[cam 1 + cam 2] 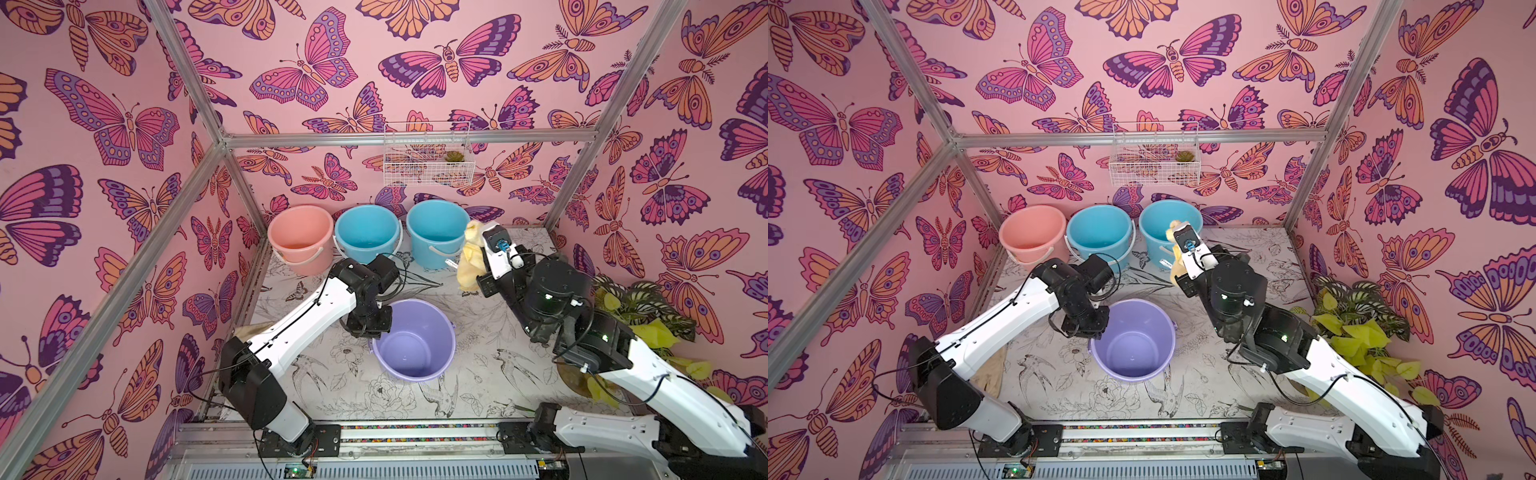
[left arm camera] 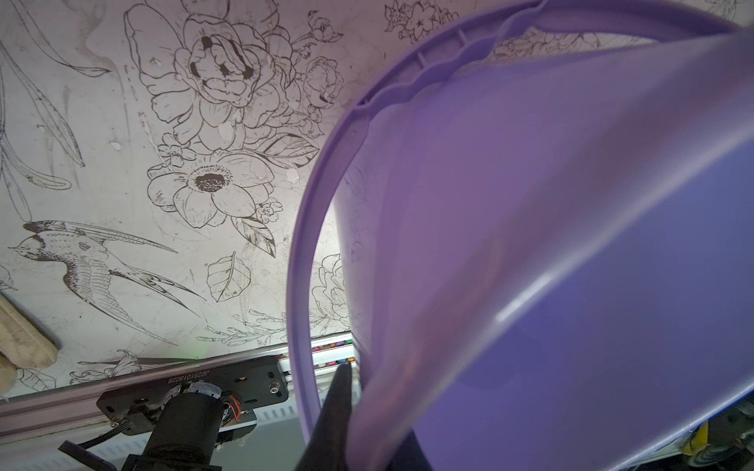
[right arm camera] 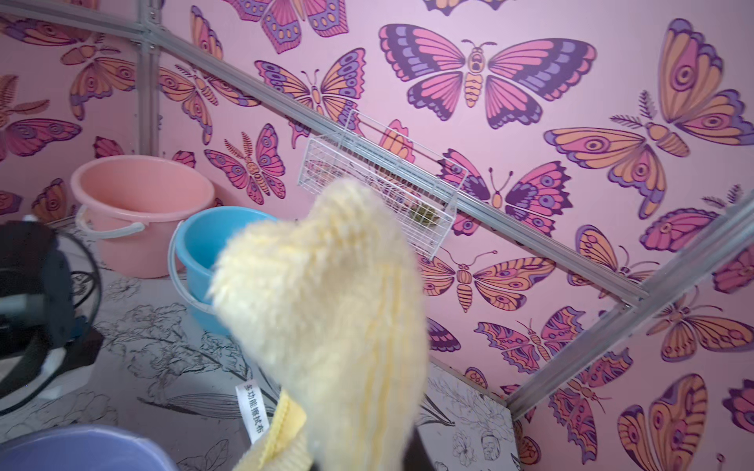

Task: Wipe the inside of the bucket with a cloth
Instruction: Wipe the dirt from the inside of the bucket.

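The purple bucket (image 1: 432,332) (image 1: 1142,353) stands upright mid-table with nothing inside. My left gripper (image 1: 374,337) (image 1: 1093,333) is shut on its left rim. In the left wrist view one dark finger (image 2: 338,407) lies outside the bucket wall (image 2: 530,244), and the other shows inside the bucket. My right gripper (image 1: 478,240) (image 1: 1178,232) is raised at the back right, shut on the pale yellow cloth (image 1: 469,262) (image 1: 1177,259) (image 3: 326,326). The cloth hangs over its fingers and hides them. A small white label (image 3: 253,412) dangles from the cloth.
A pink bucket (image 1: 300,237) and two blue buckets (image 1: 368,232) (image 1: 436,228) line the back wall. Above them hangs a wire basket (image 1: 428,153). A leafy plant (image 1: 640,307) fills the right side. A tan rag (image 1: 249,330) (image 2: 24,338) lies under the left arm.
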Action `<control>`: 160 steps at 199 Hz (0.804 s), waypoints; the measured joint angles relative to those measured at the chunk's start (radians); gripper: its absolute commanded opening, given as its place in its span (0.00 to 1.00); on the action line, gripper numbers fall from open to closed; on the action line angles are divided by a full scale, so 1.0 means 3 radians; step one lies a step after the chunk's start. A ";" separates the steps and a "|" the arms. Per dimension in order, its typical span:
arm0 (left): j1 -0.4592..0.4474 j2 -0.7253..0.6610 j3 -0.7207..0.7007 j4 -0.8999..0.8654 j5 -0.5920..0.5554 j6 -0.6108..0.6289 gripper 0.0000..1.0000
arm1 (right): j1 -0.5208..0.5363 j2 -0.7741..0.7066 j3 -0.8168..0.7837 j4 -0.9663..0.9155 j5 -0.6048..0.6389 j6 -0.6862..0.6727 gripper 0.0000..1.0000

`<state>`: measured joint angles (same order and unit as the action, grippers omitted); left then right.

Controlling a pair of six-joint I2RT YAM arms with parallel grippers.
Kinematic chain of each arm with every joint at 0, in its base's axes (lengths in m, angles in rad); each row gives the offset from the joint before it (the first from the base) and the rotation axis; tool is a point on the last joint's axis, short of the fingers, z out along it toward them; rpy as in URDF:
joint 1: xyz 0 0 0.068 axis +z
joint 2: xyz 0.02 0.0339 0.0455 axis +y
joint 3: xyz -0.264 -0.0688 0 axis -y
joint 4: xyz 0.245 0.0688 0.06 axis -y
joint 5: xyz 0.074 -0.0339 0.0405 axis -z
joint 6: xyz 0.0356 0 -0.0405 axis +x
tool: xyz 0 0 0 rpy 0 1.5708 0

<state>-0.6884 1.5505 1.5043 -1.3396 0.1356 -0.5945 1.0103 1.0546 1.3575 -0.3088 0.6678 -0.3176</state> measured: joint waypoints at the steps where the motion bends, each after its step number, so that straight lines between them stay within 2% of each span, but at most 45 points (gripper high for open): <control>1: 0.0000 -0.0003 0.0001 0.0000 -0.0001 -0.0005 0.00 | 0.0004 0.0003 0.0000 0.0000 -0.0005 0.0000 0.00; 26: 0.0000 -0.0061 0.0027 -0.0006 -0.0048 -0.0052 0.00 | 0.0108 0.0064 0.0000 -0.0070 -0.0104 -0.0003 0.00; 103: -0.0023 -0.0057 0.0264 0.0001 -0.0226 -0.0034 0.00 | 0.0113 -0.0033 -0.0027 -0.0186 -0.0315 0.0192 0.00; 160: -0.0042 -0.0099 0.0284 0.0079 -0.0352 0.0014 0.00 | 0.0113 0.0057 0.0020 -0.0486 -0.0885 0.0440 0.00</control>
<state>-0.7010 1.5208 1.5894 -1.3159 0.0299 -0.5903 1.0443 1.0718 1.3636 -0.4545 0.4023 -0.1856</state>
